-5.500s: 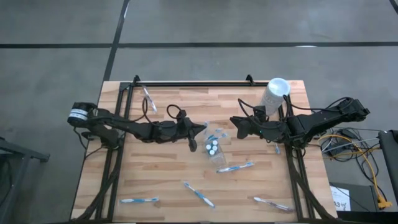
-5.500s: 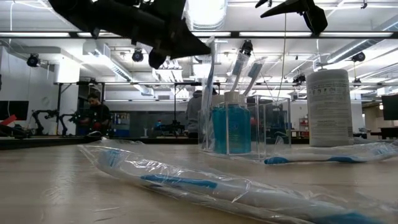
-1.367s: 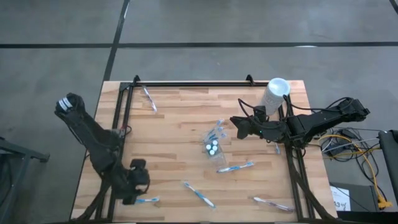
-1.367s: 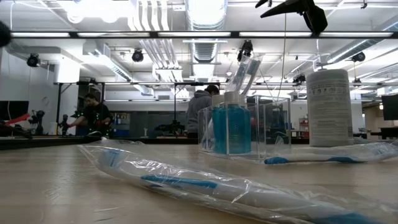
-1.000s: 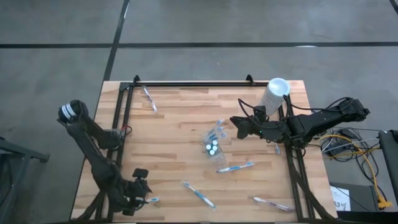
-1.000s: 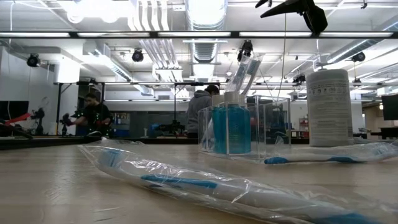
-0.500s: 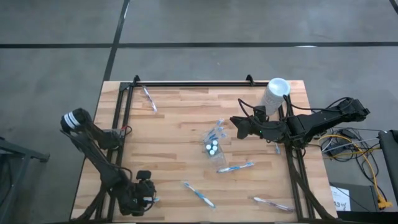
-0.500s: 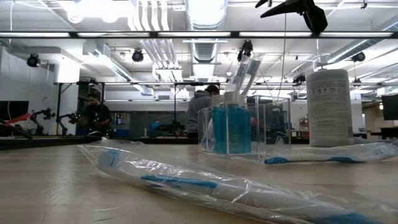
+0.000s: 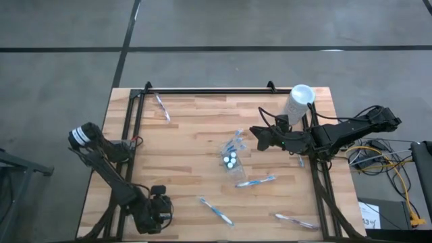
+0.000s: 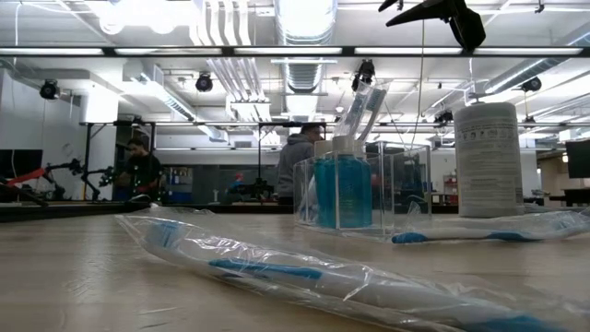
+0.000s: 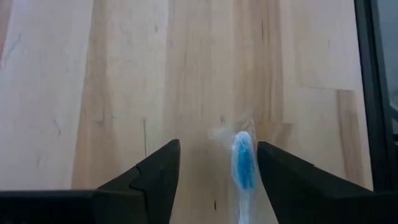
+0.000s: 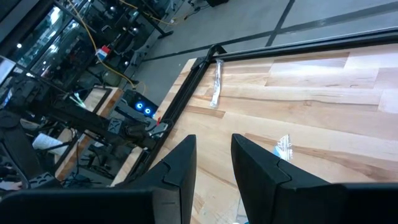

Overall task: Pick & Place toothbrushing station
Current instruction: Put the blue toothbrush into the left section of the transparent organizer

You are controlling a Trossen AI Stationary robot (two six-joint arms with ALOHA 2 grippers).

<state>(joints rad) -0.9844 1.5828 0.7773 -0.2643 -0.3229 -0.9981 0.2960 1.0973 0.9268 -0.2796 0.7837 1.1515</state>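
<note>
— Left claw [image 11: 214,180] hangs open over the wrapped toothbrush [image 11: 243,163] at the tabletop's [image 9: 189,135] near left corner; its blue tip sits off-centre, close to one finger [image 11: 292,180].
— So what might fail?
— Probably that finger lands on the brush or nudges it away, and the slick wrapper could slip out.
— And the right claw [image 9: 258,137]?
— Waiting partly open and empty, just beside the clear box [image 9: 231,158] with the bottles mid-tabletop.

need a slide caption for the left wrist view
Left claw, fingers open, straddling a wrapped blue toothbrush on the wooden table.
</note>
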